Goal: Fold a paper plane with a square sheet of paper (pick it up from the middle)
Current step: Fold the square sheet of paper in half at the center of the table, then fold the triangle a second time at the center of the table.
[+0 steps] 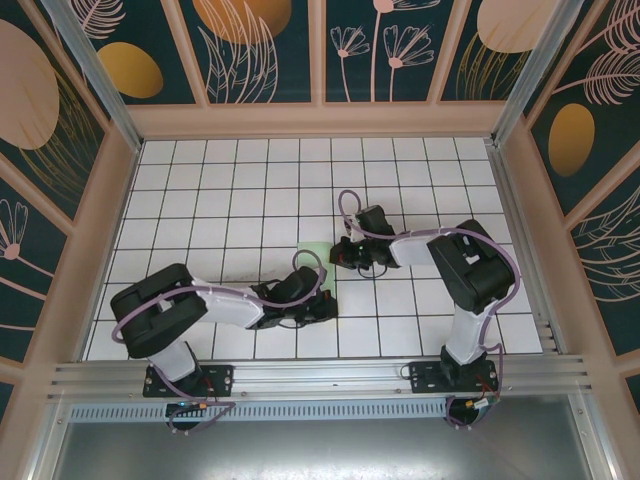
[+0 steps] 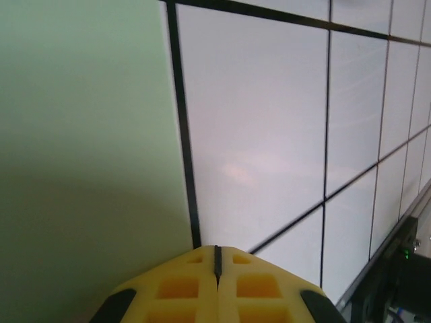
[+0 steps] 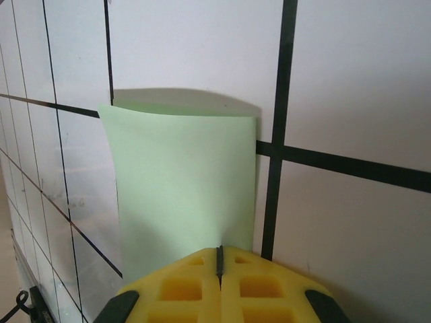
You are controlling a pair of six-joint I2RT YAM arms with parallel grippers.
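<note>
Two finger pairs are shut: left fingers (image 2: pixel 217 262) & right fingers (image 3: pixel 219 259). The square sheet of paper (image 3: pixel 185 182) is seen on the desk (image 1: pixel 200 180), straight ahead of right fingers, centre frame, w/ long axis up-frame; right arm is judged nearer.

Tiled table (image 1: pixel 200 190) (black grid lines) bears a mint-green paper sheet (image 1: pixel 314 250)
</note>
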